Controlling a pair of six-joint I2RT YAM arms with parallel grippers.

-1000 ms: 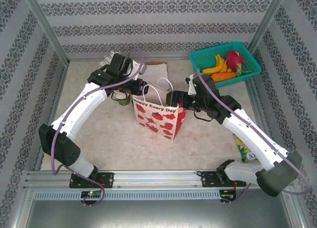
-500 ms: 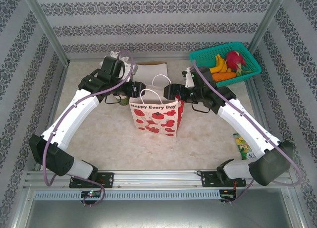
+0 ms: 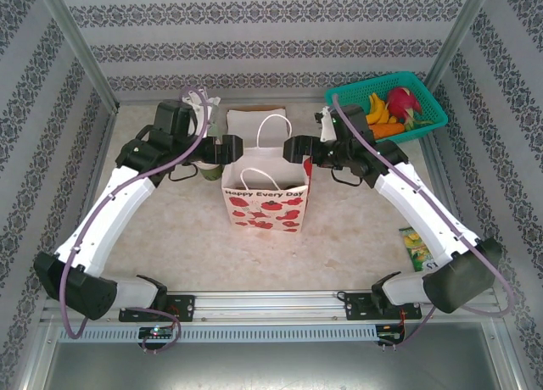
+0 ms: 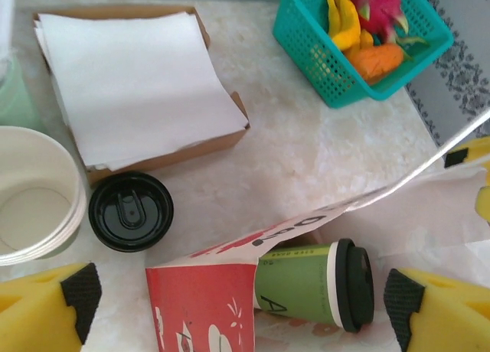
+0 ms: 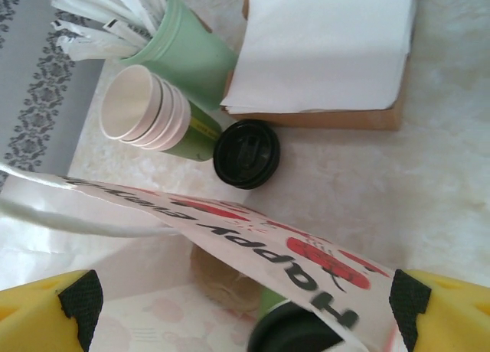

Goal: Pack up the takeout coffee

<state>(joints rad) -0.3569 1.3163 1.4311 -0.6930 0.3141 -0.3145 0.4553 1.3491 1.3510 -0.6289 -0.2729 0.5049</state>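
A: Top external view first: what was the biggest thing on the pale marbled table (image 3: 187,229)?

B: The white paper bag with red flowers (image 3: 265,199), upright mid-table with its mouth up. The left gripper (image 3: 227,147) and the right gripper (image 3: 295,146) hung at its top rim, one on each side.

A: And around it?

B: A teal plastic basket of fruit (image 3: 424,102) sat at the far right corner, well apart. Beyond the bag were a brown cardboard box of white napkins (image 4: 138,84) and a stack of lidless green paper cups (image 4: 31,191). Just beside the stack, a loose round black lid (image 4: 130,211) lay flat on the table.

A: Where was the coffee?

B: In the left wrist view, the small green paper cup with a black plastic lid (image 4: 306,283) lay on its side inside the bag. The right wrist view caught its dark top low in the bag too.

A: Was either gripper holding it?

B: No. The left gripper's yellow fingers (image 4: 46,314) stood wide, touching nothing. The right gripper's fingers (image 5: 46,314) were wide as well, straddling the bag's printed edge without closing on it.

A: So how far along?

B: Nearly done, I judged, because the coffee was in the bag. What probably remained was drawing both arms clear, and perhaps righting the tipped cup, since a cup on its side could leak.
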